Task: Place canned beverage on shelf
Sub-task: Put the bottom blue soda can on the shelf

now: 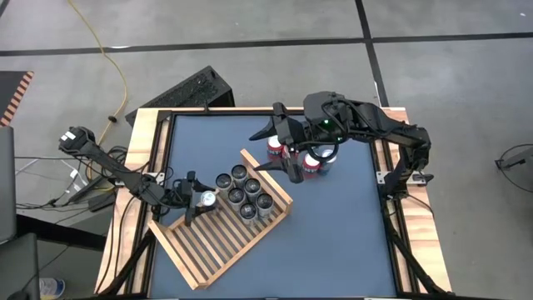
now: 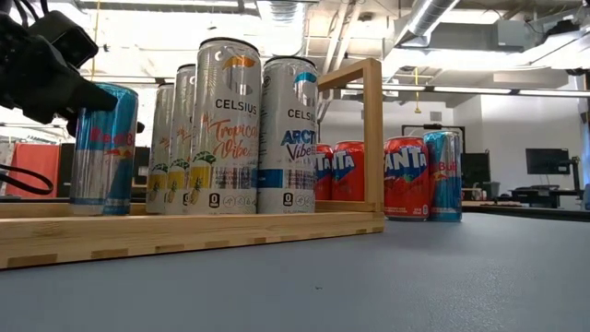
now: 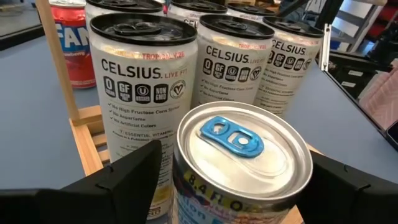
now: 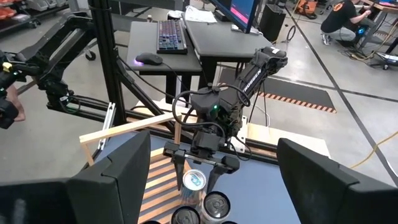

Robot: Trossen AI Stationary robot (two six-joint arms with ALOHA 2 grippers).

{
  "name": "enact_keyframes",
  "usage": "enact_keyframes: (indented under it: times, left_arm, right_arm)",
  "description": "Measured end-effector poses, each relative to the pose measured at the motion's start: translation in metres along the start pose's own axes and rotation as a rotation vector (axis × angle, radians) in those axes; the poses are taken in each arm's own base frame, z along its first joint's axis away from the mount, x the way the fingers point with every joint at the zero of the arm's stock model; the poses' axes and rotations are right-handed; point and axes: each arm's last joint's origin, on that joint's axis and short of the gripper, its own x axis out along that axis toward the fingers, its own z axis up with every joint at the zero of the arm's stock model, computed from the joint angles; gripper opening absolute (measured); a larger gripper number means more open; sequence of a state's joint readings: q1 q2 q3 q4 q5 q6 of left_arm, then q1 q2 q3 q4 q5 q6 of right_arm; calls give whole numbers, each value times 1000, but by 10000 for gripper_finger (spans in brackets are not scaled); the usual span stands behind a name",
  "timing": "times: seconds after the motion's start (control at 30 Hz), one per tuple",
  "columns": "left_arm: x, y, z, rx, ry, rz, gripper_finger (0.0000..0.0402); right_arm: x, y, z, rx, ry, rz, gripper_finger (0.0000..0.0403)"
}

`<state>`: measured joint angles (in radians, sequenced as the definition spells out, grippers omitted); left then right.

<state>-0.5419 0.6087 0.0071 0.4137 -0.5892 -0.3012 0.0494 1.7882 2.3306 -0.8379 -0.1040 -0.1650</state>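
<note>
Setting: blue-grey table (image 1: 333, 225) with a light wooden border, seen from above on a grey concrete floor; a keyboard and mouse on a desk are seen beyond it in the right wrist view.
Shelf: slatted wooden shelf (image 1: 218, 242) is laid flat and askew on the table's left half, one raised frame end towards the middle.
Cans on shelf: six tall cans (image 1: 246, 193) are grouped upright at the shelf's far end, just beside the frame; Celsius labels are read in the low view.
Blue-tab can: a canned beverage (image 3: 239, 165) with a blue pull tab is stood upright on the slats, just beside the Celsius group.
Left gripper: left gripper (image 3: 233, 180) is placed around that can, its dark fingers (image 3: 121, 180) parted on either side; whether they touch the can cannot be told.
Right gripper: right gripper (image 1: 287, 154) is held above the table's far centre, fingers spread apart, nothing between them.
Loose cans: red Fanta cans (image 2: 406, 177) and a blue can (image 2: 443, 175) are stood on the table beside the shelf frame, under the right arm.
</note>
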Motion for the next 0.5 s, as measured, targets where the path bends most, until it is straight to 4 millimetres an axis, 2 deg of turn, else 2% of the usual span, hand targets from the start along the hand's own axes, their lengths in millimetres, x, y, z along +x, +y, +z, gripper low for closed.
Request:
enact_keyframes:
  times: [0.5]
  left_arm:
    - [1,-2,4,-4,14,-3,307]
  right_arm:
    - [0,0,0,0,0,1,311]
